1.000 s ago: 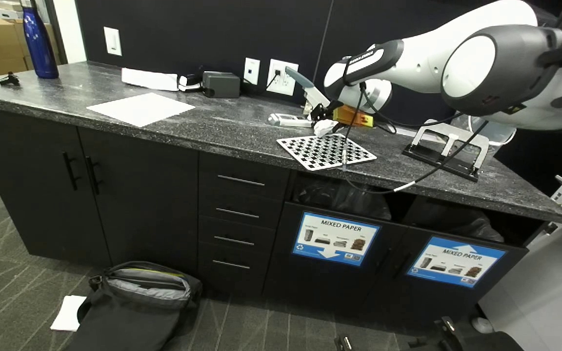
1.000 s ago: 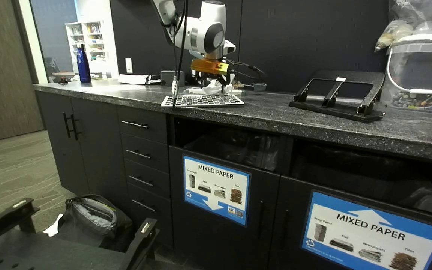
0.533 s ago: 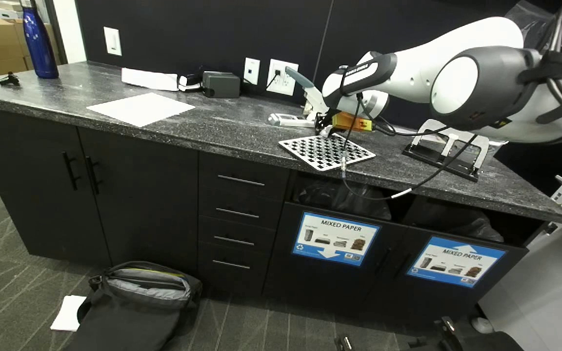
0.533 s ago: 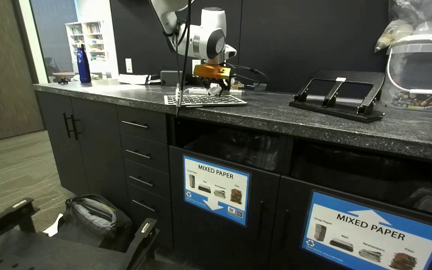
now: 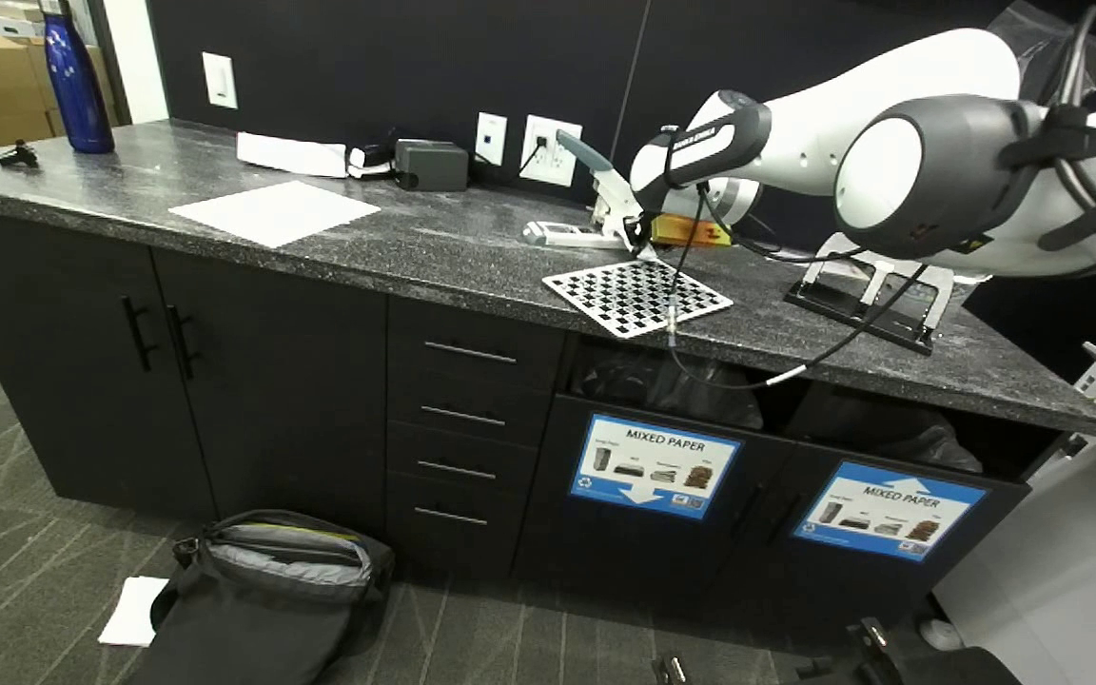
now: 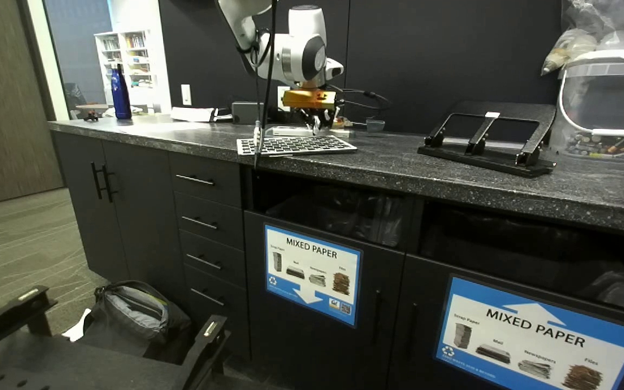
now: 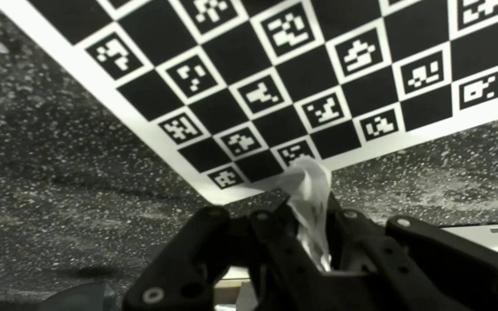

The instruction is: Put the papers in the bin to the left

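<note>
- Pinching a crumpled paper wad (image 7: 311, 185) in the claw (image 7: 308, 206), with jaws drawn close on it, low in the middle of the wrist view.
- Stood spread a second ago over a broader white lump of paper; now squeezes that into a narrow twist.
- Pokes the tip of the wad across the edge of the checkered board (image 7: 266, 129) as seen from the wrist; cannot tell about contact between the two.
- Appears at the board's far side, in the upper middle of the frame, in both exterior views.
- Leans lower than before at the elbow of the white arm (image 5: 824, 119), upper right in an exterior view.
- Shows the board turned slightly on the table (image 5: 453, 238) since then.
- Keeps the wad above and apart from the left bin (image 6: 312, 338) with its blue-and-white label (image 6: 312, 276), lower middle of the frame.
- Leaves the blue bottle (image 5: 79, 81) and flat white sheet (image 5: 274, 213) in place, upper left.
</note>
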Robot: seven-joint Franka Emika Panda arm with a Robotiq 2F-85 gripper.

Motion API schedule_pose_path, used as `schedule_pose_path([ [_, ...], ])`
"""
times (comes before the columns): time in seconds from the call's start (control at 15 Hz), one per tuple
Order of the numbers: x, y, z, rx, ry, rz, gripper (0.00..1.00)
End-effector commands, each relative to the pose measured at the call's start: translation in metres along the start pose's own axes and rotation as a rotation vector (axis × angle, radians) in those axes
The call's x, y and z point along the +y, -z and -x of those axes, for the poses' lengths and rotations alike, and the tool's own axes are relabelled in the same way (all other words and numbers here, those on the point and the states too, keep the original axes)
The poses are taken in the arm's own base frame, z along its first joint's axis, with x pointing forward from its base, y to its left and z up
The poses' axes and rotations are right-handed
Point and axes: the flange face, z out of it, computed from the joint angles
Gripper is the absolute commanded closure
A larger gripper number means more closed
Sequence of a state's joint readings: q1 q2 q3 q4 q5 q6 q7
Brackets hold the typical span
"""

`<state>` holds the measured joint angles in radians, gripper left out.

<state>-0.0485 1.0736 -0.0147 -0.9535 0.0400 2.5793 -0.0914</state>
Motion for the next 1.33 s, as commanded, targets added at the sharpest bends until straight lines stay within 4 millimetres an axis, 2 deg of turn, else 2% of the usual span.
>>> schedule_pose_path([
  [0.0, -0.006, 0.044, -0.018, 0.019, -0.036, 0.083, 0.95],
  [0.13, -0.016, 0.074, -0.024, 0.029, -0.045, 0.124, 0.95],
  [0.27, -0.023, 0.098, -0.018, -0.045, -0.054, 0.185, 0.95],
  [0.6, -0.042, 0.159, 0.021, -0.319, -0.048, 0.338, 0.95],
  [0.8, -0.053, 0.192, 0.061, -0.511, -0.035, 0.404, 0.95],
  [0.93, -0.058, 0.208, 0.096, -0.652, -0.03, 0.429, 0.95],
  [1.07, -0.067, 0.221, 0.133, -0.788, 0.007, 0.363, 0.95],
  [1.27, -0.083, 0.232, 0.191, -0.945, 0.028, 0.274, 0.95],
])
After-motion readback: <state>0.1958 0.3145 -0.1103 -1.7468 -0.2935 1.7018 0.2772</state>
